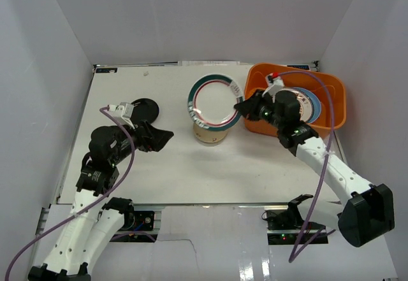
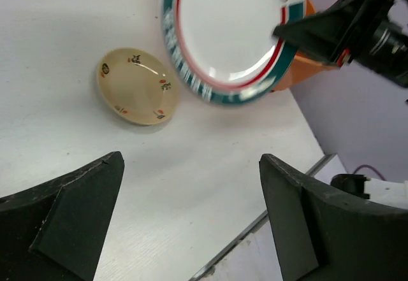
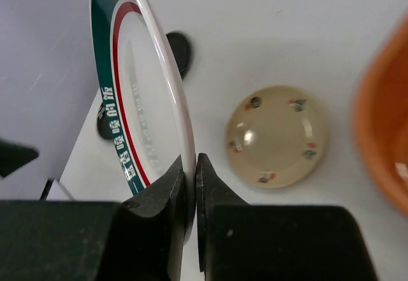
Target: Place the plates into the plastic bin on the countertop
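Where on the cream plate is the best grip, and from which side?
Probably its upturned rim, coming down from above: the cream plate lies flat, face up on the countertop, so jaws could only straddle the edge.

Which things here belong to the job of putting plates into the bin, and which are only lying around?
Belong to the job:
- green-red rimmed plate, pinched by the right gripper
- cream plate and black plate, on the countertop
- orange bin, with a blue-ringed plate inside
- left gripper, open, holding nothing

Only lying around:
- purple cables along the arms
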You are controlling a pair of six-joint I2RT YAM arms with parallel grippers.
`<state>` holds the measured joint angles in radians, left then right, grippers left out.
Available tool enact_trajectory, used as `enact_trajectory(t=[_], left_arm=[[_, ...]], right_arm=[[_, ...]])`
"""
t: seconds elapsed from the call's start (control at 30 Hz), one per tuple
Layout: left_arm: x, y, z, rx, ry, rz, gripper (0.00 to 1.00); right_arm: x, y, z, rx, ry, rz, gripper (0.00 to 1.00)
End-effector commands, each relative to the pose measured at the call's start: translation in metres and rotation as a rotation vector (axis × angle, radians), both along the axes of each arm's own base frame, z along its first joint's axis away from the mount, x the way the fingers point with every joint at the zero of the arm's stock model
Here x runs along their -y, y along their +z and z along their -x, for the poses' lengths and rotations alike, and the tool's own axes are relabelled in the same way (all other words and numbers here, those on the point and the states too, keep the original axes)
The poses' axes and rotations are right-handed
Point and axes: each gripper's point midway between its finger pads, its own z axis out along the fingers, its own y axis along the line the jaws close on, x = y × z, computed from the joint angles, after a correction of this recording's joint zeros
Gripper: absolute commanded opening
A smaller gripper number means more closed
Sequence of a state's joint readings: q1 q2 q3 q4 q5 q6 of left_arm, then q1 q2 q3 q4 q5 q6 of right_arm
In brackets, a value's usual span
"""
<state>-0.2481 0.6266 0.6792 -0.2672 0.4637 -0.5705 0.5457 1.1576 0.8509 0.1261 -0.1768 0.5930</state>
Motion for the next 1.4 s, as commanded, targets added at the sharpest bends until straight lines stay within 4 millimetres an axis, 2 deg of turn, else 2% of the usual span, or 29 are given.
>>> enact_trajectory(t=[0.0, 0.03, 0.07, 0.1, 0.13, 0.17, 0.23, 0.27, 0.37, 0.5, 0.63, 0.8, 1.0, 1.03, 1.1, 1.13, 1.2, 1.27, 1.3, 1.37], left_arm=[[-0.016, -0.02, 0.009, 0.028, 0.034, -0.164, 0.98], [-0.018, -0.024, 0.011, 0.032, 0.045, -0.172, 0.98], [-0.021, -0.028, 0.011, 0.033, 0.059, -0.18, 0.98], [-0.022, -0.039, 0.011, 0.017, 0.06, -0.192, 0.98], [-0.023, -0.046, 0.011, 0.012, 0.07, -0.197, 0.98], [-0.025, -0.047, 0.01, 0.015, 0.086, -0.192, 0.98], [-0.025, -0.041, 0.012, 0.036, 0.077, -0.196, 0.98], [-0.025, -0.039, 0.012, 0.05, 0.082, -0.191, 0.98], [-0.023, -0.045, 0.01, 0.03, 0.073, -0.2, 0.98], [-0.021, -0.046, 0.013, 0.031, 0.062, -0.199, 0.98], [-0.024, -0.047, 0.011, 0.027, 0.08, -0.198, 0.98], [-0.021, -0.051, 0.011, 0.012, 0.063, -0.203, 0.98], [-0.021, -0.055, 0.009, -0.007, 0.066, -0.208, 0.98], [-0.021, -0.057, 0.008, -0.016, 0.065, -0.209, 0.98], [-0.02, -0.062, 0.006, -0.043, 0.065, -0.21, 0.98], [-0.018, -0.065, 0.006, -0.069, 0.064, -0.201, 0.98], [-0.008, -0.075, 0.006, -0.149, 0.026, -0.169, 0.98], [0.003, -0.079, 0.005, -0.198, -0.003, -0.1, 0.98], [0.007, -0.082, -0.001, -0.212, -0.006, -0.08, 0.98], [0.01, -0.089, -0.006, -0.254, 0.014, -0.044, 0.98]], right_arm=[[0.078, 0.078, -0.045, 0.175, -0.258, -0.065, 0.08], [0.096, 0.083, -0.05, 0.185, -0.308, -0.065, 0.08], [0.128, 0.083, -0.062, 0.186, -0.398, -0.057, 0.08], [0.144, 0.077, -0.067, 0.17, -0.456, -0.038, 0.08], [0.159, 0.071, -0.072, 0.158, -0.504, -0.012, 0.08], [0.183, 0.063, -0.079, 0.138, -0.569, 0.006, 0.08], [0.202, 0.042, -0.084, 0.09, -0.611, 0.033, 0.08], [0.224, 0.038, -0.087, 0.08, -0.666, 0.038, 0.08], [0.255, 0.022, -0.089, 0.049, -0.773, 0.061, 0.08], [0.266, -0.001, -0.096, -0.005, -0.791, 0.095, 0.08], [0.276, -0.036, -0.097, -0.075, -0.817, 0.142, 0.08], [0.285, -0.061, -0.099, -0.131, -0.844, 0.186, 0.09], [0.297, -0.081, -0.094, -0.173, -0.908, 0.233, 0.3], [0.3, -0.083, -0.092, -0.176, -0.917, 0.242, 0.38], [0.304, -0.082, -0.091, -0.17, -0.938, 0.257, 0.45], [0.306, -0.081, -0.088, -0.167, -0.944, 0.266, 0.52], [0.309, -0.076, -0.086, -0.153, -0.964, 0.274, 0.64], [0.309, -0.063, -0.081, -0.118, -0.969, 0.267, 0.77], [0.308, -0.05, -0.078, -0.084, -0.974, 0.253, 0.87], [0.304, -0.036, -0.075, -0.043, -0.955, 0.237, 0.94]])
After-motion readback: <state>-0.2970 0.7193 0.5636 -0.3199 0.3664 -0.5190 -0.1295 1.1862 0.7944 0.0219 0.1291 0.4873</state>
